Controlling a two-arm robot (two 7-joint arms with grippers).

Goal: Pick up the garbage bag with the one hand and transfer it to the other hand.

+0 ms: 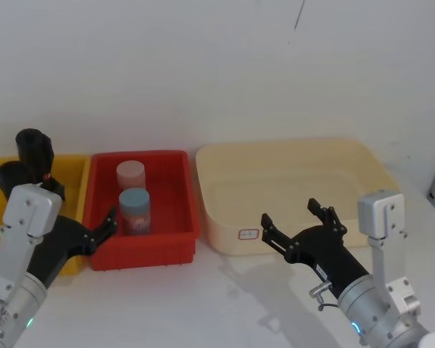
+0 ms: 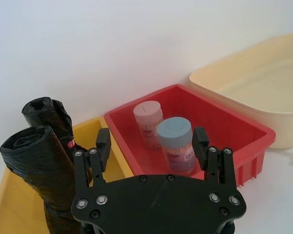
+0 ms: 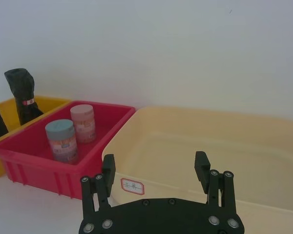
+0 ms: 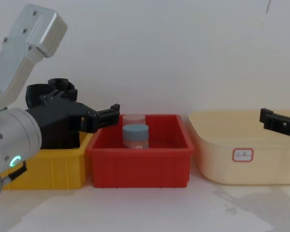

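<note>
Spread wide, the left gripper [image 2: 152, 141] points at the jars [image 2: 175, 146] in the red bin [image 2: 256, 141], beside the garbage bag [image 2: 31, 165], which stands in the yellow bin [image 2: 7, 209], seemingly touching a slimmer red-marked roll [image 2: 51, 114]. Closing off-line could pinch that roll or topple both. Right gripper [image 1: 291, 214], likewise spread, hovers before the cream tub [image 1: 225, 210].

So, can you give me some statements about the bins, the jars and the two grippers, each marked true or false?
1. The garbage bag stands in the yellow bin. True.
2. The left gripper is shut on the garbage bag. False: it is open and holds nothing.
3. A pink-lidded jar and a blue-lidded jar stand in the red bin. True.
4. The right gripper is open, in front of the cream tub. True.
5. One jar stands in the cream tub. False: both stand in the red bin.
</note>
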